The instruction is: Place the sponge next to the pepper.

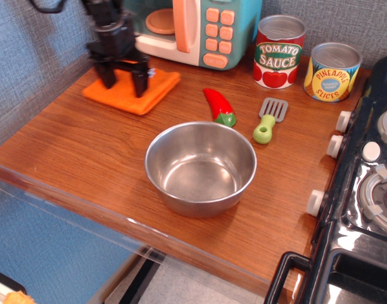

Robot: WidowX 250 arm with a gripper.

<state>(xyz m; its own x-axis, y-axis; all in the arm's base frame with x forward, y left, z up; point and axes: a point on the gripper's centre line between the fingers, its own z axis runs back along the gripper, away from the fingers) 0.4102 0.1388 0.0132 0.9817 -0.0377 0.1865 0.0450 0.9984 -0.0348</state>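
Wooden counter (pixel 85 145): gripper (pixel 124 82) presses on the sponge (pixel 132 90) left of pepper (pixel 219 106), bowl (pixel 201 167) nearer.

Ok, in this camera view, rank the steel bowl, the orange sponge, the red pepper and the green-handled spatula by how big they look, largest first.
1. Steel bowl, though it sits nearest the camera.
2. Sponge, partly covered by the gripper.
3. Spatula and pepper: too alike to rank.
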